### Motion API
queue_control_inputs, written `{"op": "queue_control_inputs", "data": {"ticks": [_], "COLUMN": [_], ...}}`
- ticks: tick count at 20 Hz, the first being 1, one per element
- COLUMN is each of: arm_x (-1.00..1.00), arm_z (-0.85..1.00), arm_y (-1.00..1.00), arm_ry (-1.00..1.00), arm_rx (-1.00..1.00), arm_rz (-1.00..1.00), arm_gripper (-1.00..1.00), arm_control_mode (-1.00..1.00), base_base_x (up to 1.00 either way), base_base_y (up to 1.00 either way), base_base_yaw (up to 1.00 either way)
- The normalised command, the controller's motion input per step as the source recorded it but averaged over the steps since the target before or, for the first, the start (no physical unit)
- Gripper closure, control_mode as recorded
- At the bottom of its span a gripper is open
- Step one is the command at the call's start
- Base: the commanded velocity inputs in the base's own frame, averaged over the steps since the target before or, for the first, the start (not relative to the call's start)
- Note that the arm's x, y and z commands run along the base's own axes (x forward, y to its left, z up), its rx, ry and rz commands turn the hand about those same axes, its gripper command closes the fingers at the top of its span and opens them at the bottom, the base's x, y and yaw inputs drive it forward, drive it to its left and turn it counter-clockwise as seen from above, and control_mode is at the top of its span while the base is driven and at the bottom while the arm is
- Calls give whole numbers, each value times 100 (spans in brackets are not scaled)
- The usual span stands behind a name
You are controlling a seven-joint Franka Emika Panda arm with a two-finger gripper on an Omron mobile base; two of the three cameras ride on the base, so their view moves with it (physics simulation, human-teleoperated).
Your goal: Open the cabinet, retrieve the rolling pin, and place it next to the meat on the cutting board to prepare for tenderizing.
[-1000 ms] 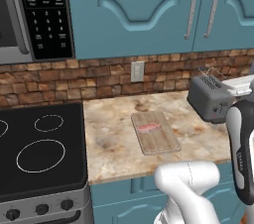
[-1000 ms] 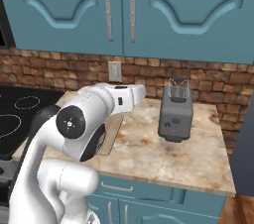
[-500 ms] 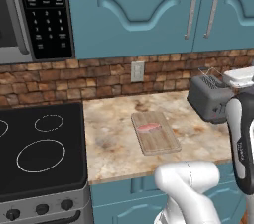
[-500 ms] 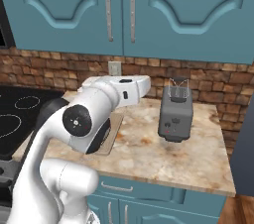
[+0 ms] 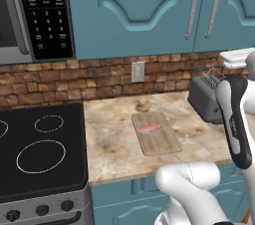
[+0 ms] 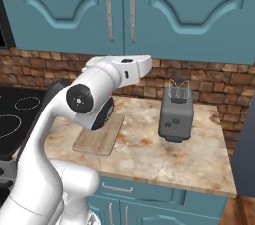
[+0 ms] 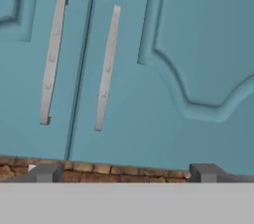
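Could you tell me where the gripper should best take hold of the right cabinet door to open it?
Probably the right door's bar handle: close the open gripper across its slim upright bar, near the middle, coming straight at the door front.

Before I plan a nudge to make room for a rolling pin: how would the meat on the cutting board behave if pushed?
The meat looks thin and flat, so probably floppy and light. It lies flush on the cutting board, so it would likely slide or smear, not roll. Its raw, streaked surface suggests slipperiness, though these rendered views can't confirm that.
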Motion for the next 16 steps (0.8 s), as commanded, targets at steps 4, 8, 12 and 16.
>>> {"op": "queue_control_inputs", "data": {"ticks": [4,8,12,16], "arm_x": [12,-3,-16,-1], "arm_z": [34,20,7,8], "arm_y": [0,0,3,10], "arm_ry": [-14,-15,-5,-1], "arm_rx": [0,0,3,7], "arm_rz": [0,1,5,6], "arm_gripper": [-100,-100,-100,-100], "arm_control_mode": [-100,-100,-100,-100], "base_base_x": [0,0,0,0], "base_base_y": [0,0,0,0], "base_base_yaw": [0,0,0,0]}}
